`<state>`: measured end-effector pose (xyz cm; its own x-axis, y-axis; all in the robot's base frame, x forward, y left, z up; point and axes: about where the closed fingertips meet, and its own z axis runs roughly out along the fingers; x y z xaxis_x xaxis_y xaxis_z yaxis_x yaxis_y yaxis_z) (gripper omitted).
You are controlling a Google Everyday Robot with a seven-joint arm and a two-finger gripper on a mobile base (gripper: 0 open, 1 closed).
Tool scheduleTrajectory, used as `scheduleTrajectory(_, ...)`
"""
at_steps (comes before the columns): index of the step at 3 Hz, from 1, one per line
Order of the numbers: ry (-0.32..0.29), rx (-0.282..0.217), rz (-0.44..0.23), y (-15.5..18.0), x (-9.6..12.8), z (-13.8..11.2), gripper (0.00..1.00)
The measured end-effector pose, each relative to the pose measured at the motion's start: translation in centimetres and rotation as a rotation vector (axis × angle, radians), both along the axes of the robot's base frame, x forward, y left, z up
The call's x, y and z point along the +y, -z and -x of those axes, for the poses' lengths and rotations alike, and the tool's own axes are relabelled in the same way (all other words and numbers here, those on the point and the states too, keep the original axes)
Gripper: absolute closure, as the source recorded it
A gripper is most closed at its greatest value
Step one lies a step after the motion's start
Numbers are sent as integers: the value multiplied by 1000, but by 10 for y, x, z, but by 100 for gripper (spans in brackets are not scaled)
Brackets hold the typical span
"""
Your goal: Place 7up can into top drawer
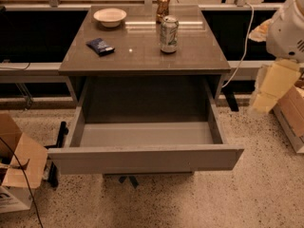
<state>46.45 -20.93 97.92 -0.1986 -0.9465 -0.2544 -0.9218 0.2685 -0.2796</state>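
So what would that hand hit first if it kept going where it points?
The hand, right of the cabinet, points down and slightly left, so probably the floor beside the open top drawer; depth is unclear.

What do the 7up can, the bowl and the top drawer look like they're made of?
The 7up can: thin metal, probably aluminium; silvery glossy top, printed body. The bowl: pale, matte, ceramic or paper, unclear. The top drawer: matte grey flat panels, painted metal or laminate. The gripper hangs right of the cabinet, touching none.
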Motion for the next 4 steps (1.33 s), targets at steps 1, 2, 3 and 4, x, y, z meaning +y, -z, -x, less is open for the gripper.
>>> scheduleTrajectory(1,-54,-34,-19,-4,10,-52,0)
scheduleTrajectory(2,-55,-102,-42,-33,15,-63,0)
scheduleTrajectory(3,-25,-98,-37,-29,15,-63,0)
scheduleTrajectory(4,72,-78,-126,9,27,-89,0)
